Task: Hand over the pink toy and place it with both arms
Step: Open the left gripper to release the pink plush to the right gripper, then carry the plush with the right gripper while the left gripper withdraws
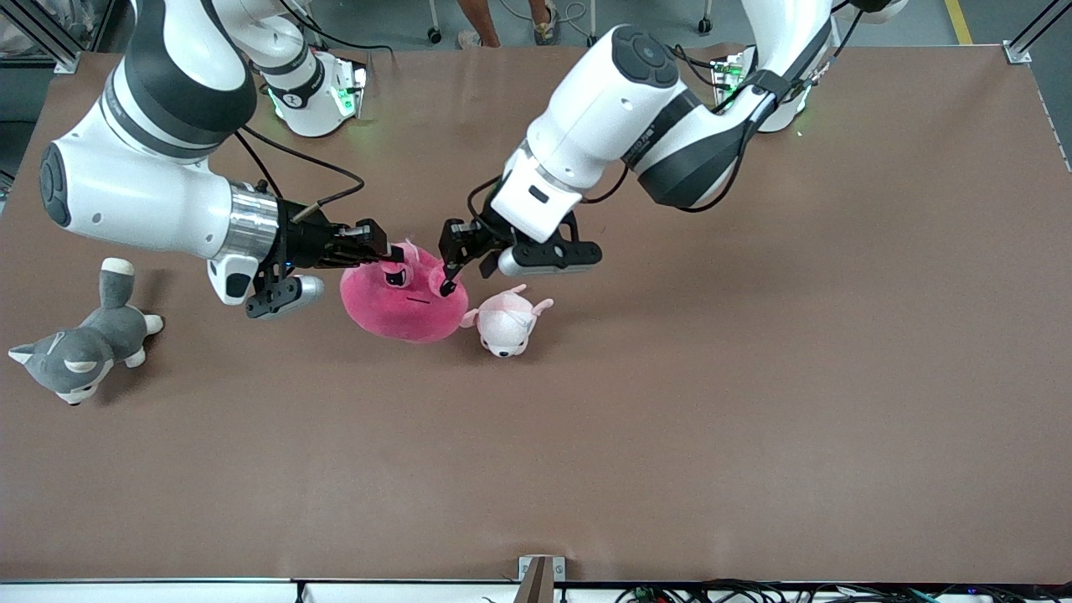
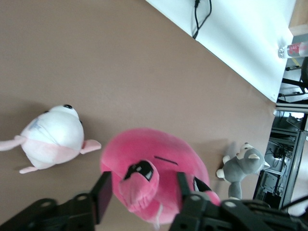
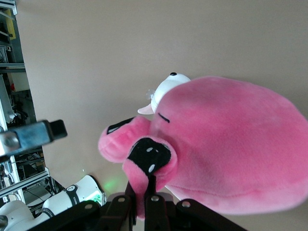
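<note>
Right fingers (image 3: 144, 204) pinch the pink toy (image 1: 402, 297); left fingers (image 2: 103, 192) stand apart around its ear

Pink toy (image 1: 406, 306): fuzzy short-pile plush cloth, matt. Pale pink-and-white plush (image 1: 505, 322): soft cloth, same nap. Grey husky plush (image 1: 79, 347): soft cloth. Counter (image 1: 670, 435): brown, smooth, matt. Arms (image 1: 586, 117): glossy white plastic shells, dark grey joints, brushed silver metal wrists. Fingers (image 2: 102, 195): matt black.
</note>
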### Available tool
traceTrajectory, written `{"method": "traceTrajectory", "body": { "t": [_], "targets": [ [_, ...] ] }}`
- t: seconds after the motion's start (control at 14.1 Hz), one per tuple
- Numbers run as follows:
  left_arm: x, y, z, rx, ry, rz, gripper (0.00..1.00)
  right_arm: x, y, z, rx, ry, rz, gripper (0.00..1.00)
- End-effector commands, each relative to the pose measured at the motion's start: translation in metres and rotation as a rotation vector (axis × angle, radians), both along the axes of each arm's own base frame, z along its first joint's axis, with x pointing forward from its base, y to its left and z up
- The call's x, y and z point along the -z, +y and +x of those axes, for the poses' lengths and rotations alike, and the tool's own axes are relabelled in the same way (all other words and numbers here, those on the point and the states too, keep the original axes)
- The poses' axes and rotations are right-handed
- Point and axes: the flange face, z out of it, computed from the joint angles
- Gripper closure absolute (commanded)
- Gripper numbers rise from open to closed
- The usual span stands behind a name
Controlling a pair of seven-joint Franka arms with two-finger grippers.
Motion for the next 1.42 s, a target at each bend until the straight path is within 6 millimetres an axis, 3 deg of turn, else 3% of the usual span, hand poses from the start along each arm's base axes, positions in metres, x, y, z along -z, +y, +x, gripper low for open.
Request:
{"method": "traceTrajectory", "body": {
  "t": [0.0, 0.07, 0.21, 0.43, 0.71, 0.85, 1.0, 1.35],
  "targets": [
    [-0.009, 0.019, 0.007, 0.003, -0.007, 0.071, 0.00, -0.007, -0.006, 0.002, 0.015, 0.003, 0.006, 1.00],
    [-0.007, 0.039, 0.020, -0.014, -0.007, 0.129, 0.00, -0.010, -0.014, 0.004, 0.009, 0.007, 0.008, 1.00],
    [-0.006, 0.083, 0.039, -0.013, 0.006, 0.275, 0.00, -0.019, -0.052, 0.015, 0.031, 0.003, 0.015, 1.00],
    [-0.014, 0.172, 0.062, 0.085, 0.085, 0.451, 0.00, -0.015, -0.114, 0.025, 0.026, -0.023, 0.029, 1.00],
    [-0.039, 0.308, 0.095, 0.172, 0.104, 0.548, 0.00, 0.018, -0.184, 0.043, 0.032, -0.031, 0.035, 1.00],
    [-0.053, 0.361, 0.100, 0.121, 0.116, 0.563, 0.00, 0.041, -0.212, 0.055, 0.010, -0.042, 0.036, 1.00],
    [-0.067, 0.393, 0.095, 0.104, 0.130, 0.625, 0.00, 0.070, -0.247, 0.070, -0.020, -0.075, 0.050, 1.00],
    [-0.098, 0.426, 0.076, 0.260, 0.104, 0.706, 0.00, 0.128, -0.299, 0.074, -0.144, -0.095, 0.134, 1.00]
  ]
}}
